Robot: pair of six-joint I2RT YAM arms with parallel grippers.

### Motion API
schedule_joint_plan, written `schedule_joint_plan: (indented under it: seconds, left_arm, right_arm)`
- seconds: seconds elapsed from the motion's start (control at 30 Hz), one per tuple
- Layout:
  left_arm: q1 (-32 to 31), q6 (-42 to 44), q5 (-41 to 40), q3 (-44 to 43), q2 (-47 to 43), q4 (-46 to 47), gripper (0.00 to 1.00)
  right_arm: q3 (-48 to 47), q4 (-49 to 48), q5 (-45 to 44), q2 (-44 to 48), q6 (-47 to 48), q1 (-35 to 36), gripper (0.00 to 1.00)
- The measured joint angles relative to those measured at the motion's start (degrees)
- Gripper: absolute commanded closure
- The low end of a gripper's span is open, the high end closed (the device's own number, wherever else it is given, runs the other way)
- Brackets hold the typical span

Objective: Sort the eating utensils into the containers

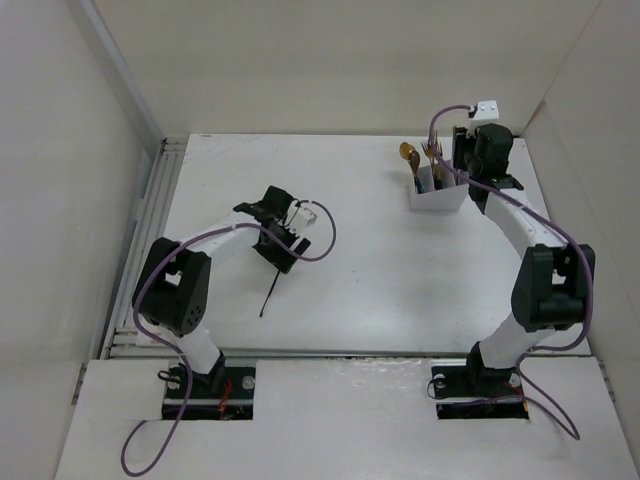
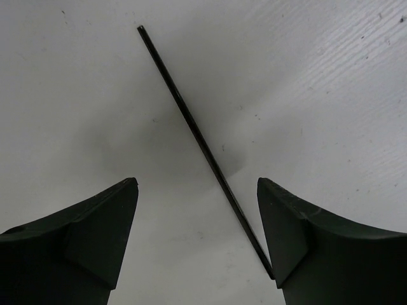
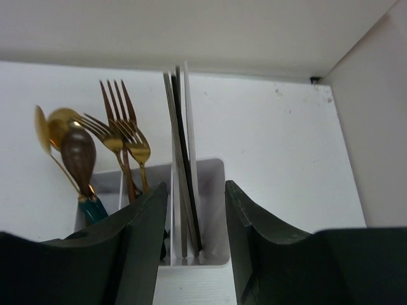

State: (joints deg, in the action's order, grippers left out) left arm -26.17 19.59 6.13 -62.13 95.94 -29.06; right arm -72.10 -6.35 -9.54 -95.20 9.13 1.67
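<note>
Left tool (image 2: 196,182) low, wide astride chopstick (image 2: 185,111), right tool (image 3: 196,186) parted above box (image 3: 213,190)

The box (image 1: 437,195) stands far right on the table (image 1: 400,280) — spoons (image 3: 76,155) in its left compartment, forks (image 3: 135,146) in the middle, chopsticks (image 3: 181,159) at the right. One chopstick (image 2: 191,122) lies left of centre — between the left fingers (image 2: 95,235).
</note>
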Motion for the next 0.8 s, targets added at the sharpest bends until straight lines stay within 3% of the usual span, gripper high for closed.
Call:
schedule_joint_plan:
  seconds: [0.07,0.23,0.5,0.63,0.8]
  left_arm:
    - [0.0,0.1,0.1,0.5,0.0,0.0,0.31]
    - [0.0,0.7,1.0,1.0,1.6,-0.9,0.54]
    - [0.0,2.4,2.7,0.7,3.7,-1.9,0.67]
    - [0.1,3.0,3.5,-1.2,5.5,-2.8,1.0]
    - [1.4,3.1,6.7,-3.3,7.1,-4.4,1.0]
  right_arm:
    - [0.3,-0.2,0.9,2.9,-0.5,0.0,0.53]
    - [1.0,-0.7,1.6,10.2,-1.2,0.6,0.53]
    - [3.1,-1.1,1.9,15.9,-1.4,3.0,0.52]
    - [3.6,-1.0,1.9,17.6,-1.4,3.3,0.52]
    - [3.8,-1.1,1.9,20.1,-1.4,3.3,0.52]
